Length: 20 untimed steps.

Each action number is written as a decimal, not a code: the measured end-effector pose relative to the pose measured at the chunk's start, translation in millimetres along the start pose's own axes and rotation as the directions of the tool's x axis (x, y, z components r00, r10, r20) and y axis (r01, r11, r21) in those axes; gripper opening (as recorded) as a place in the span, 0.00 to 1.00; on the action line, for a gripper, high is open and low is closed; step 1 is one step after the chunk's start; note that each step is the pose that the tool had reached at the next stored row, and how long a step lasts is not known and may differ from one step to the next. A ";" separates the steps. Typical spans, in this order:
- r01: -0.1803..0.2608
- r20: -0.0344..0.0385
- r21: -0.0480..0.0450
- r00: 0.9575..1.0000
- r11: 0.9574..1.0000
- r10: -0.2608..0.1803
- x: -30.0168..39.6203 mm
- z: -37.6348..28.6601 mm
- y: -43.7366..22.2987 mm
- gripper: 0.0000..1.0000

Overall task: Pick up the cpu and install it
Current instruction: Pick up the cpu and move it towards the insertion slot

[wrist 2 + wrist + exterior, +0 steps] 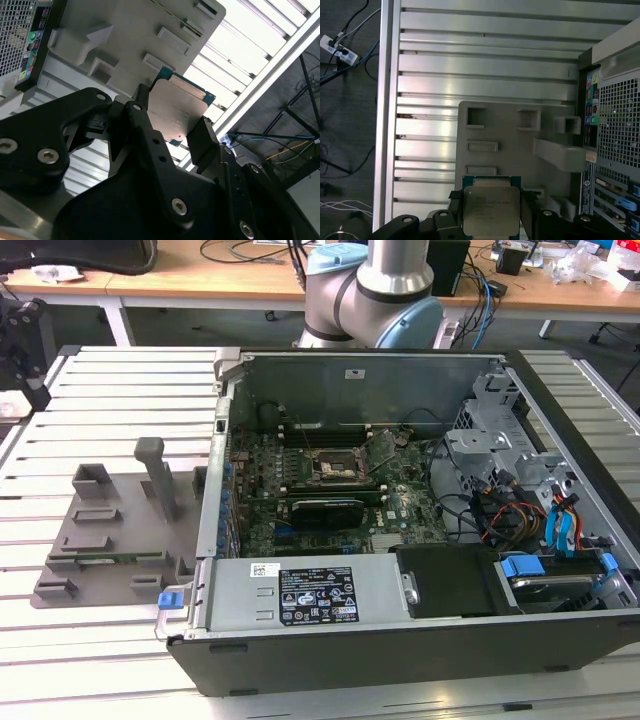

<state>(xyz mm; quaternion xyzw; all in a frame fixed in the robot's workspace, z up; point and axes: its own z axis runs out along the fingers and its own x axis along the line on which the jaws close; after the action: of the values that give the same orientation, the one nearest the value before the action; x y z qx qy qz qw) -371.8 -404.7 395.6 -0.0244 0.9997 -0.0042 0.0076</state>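
The black metal pincer (172, 122) sits closest in both wrist views, its jaws closed narrowly on two opposite edges of the cpu (176, 102), a flat square chip with a pale silver-grey metal top and a thin green rim. One dark finger pad (202, 142) presses against the chip's side. In the first wrist view the cpu (491, 212) is held flat side up to the camera. Beyond it lies the grey plastic fixture plate with raised pockets and posts (510, 127), resting on the slatted aluminium bench (485, 65).

In the exterior view, the open black computer case (400, 665) fills the lower right of the frame. The plate (110, 540) is just beside it at the exterior view's left. Inside the case, the green motherboard (400, 505) carries a square black socket frame (338, 468). The grey and blue robot arm (385, 290) rises at the top centre.
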 end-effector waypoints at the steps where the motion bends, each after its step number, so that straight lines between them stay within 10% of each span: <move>1: 0.000 0.000 0.000 1.000 1.000 0.000 -0.1 -0.8 0.2 0.55; 6: 0.000 0.000 0.000 1.000 1.000 0.000 -2.9 -1.2 0.5 0.55; 20: 0.000 0.000 0.007 1.000 1.000 0.000 -67.6 0.6 0.8 0.55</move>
<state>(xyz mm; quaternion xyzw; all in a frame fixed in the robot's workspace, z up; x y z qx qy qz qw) -304.3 -400.6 396.0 -0.0245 0.9996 -0.0077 0.0074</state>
